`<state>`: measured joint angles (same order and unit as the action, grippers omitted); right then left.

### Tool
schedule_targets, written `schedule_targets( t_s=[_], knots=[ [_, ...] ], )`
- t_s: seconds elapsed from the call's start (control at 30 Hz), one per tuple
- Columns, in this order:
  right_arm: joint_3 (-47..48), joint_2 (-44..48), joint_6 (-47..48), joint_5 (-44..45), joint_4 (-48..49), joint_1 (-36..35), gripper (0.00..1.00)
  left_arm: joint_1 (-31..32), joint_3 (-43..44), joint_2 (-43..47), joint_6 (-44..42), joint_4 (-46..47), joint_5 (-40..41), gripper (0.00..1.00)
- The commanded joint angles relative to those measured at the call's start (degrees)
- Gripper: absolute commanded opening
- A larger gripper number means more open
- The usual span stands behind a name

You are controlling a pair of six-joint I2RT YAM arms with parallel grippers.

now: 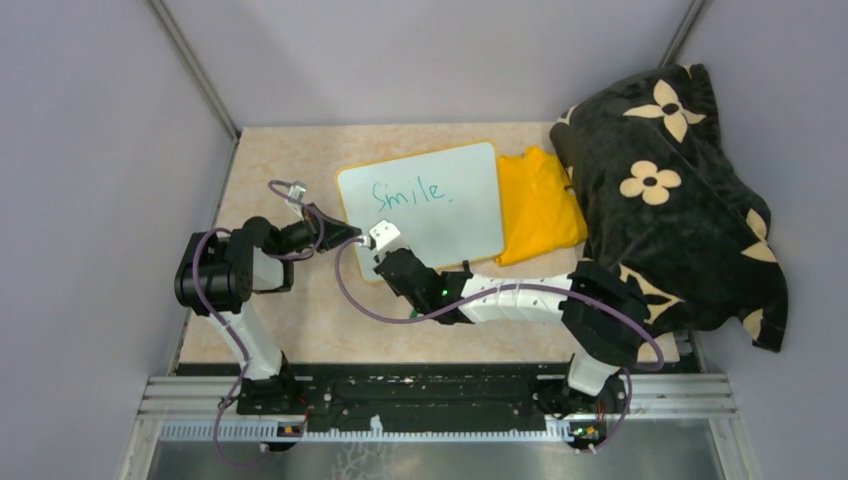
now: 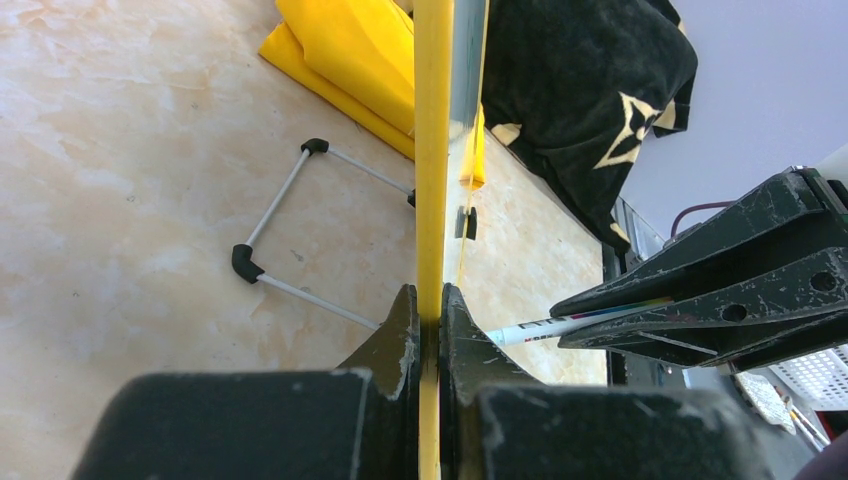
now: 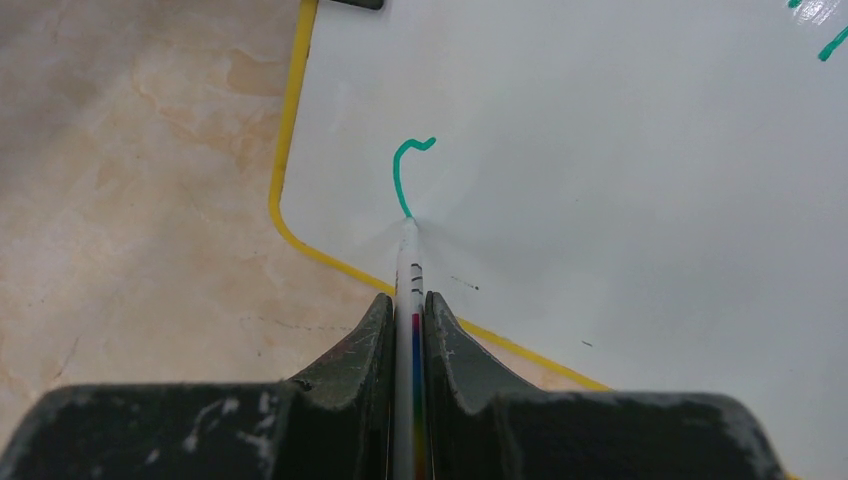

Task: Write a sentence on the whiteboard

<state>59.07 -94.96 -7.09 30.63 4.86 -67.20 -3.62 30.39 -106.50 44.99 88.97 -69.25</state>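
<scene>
1. At the left, the left hand (image 1: pixel 343 233) was closed tight on the whiteboard's (image 1: pixel 455 215) left edge, its two fingers pinching the thin yellow frame (image 2: pixel 432 150) between them.
2. The whiteboard sat in the middle of the beige tabletop (image 1: pixel 290 330), towards the far side, its long edges running left to right.
3. Seen edge-on from the left wrist, a thin wire stand (image 2: pixel 290 230) with black end caps showed beside the frame, over the tabletop.
4. Green lettering reading "Smile." (image 1: pixel 408 190) ran across the far half of the board.
5. Near the board's near-left corner there was a short green hooked stroke (image 3: pixel 410 165), only the beginning of a letter.
6. The right arm reached in from the right, and the right hand (image 3: pixel 408 300) was clamped on a white marker (image 3: pixel 408 255) whose tip touched the board at the end of that stroke.
7. Just right of the board lay a folded yellow cloth (image 1: pixel 535 205), touching the frame.
8. Farthest right, a black blanket (image 1: pixel 670 190) with cream flowers was heaped against the cloth.
</scene>
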Motion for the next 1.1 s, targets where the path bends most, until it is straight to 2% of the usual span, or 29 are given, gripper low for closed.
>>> schedule_targets(
  t_s=[0.0, 0.37, 0.8, 1.07],
  knots=[
    [-0.89, 1.88, -0.79, 2.69, -0.8, 1.33, 0.0, 0.55, 0.37, -1.28, -1.31, 13.68, 0.0, 0.0],
    [0.64, 0.44, -0.72, -3.63, 0.5, 1.28, 0.0, 0.72, 0.37, -1.26, -1.31, 13.65, -0.01, 0.0],
    [4.64, -1.99, -0.99, -6.38, 0.58, 1.2, 0.0, 0.78, 0.55, -1.55, -1.31, 13.68, -0.01, 0.0],
    [0.55, 5.55, -1.39, -4.41, 0.79, 1.15, 0.0, 0.77, 0.53, -1.54, -1.31, 13.69, -0.02, 0.0]
  ],
)
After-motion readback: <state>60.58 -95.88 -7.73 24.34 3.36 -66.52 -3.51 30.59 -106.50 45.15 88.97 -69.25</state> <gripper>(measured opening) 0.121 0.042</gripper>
